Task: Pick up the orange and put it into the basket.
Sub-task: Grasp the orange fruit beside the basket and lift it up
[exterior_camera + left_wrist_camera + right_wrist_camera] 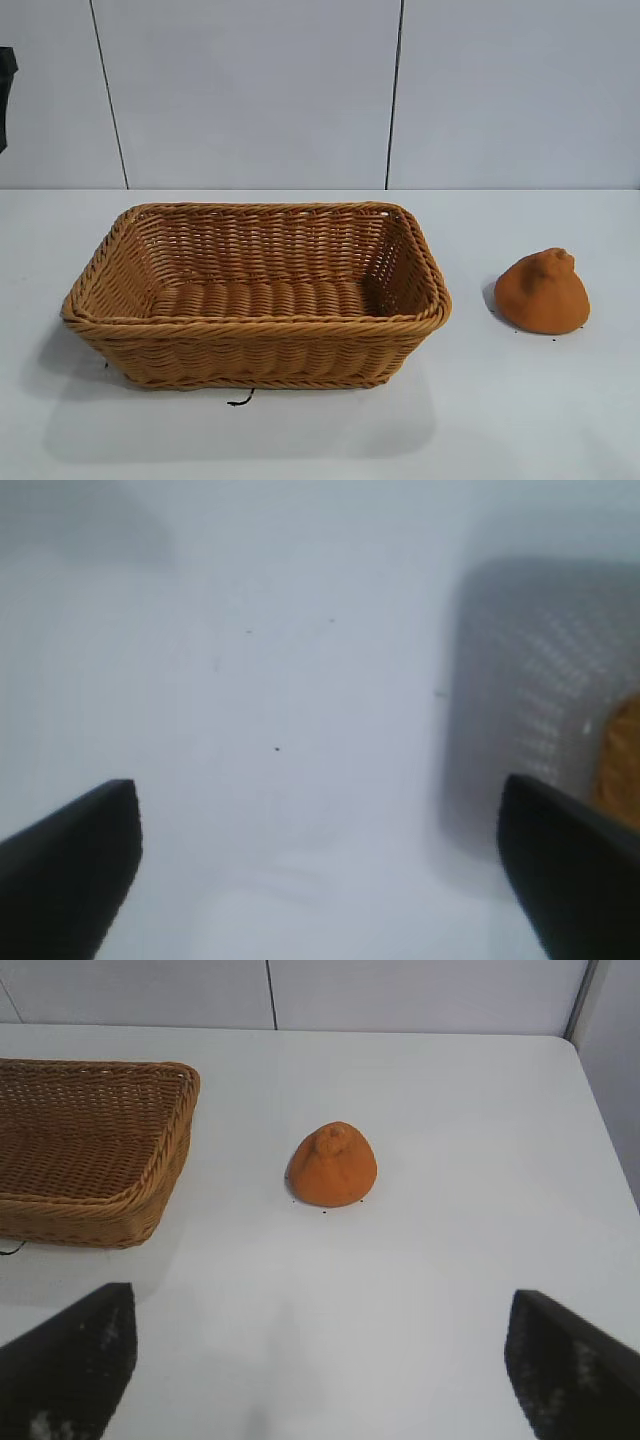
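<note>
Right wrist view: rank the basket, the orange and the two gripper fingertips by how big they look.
1. basket, largest though cut off at the frame edge.
2. The two dark fingertips look alike; their nearness to the camera inflates them, so their rank is unsure.
3. orange, smallest.

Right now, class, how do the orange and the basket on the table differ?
The orange is a small, solid, rounded lump tapering to a knob; the basket is a far larger, hollow, rectangular container. The orange's skin is matte dull orange; the basket is tan woven wicker. Both rest on the white table, apart.
</note>
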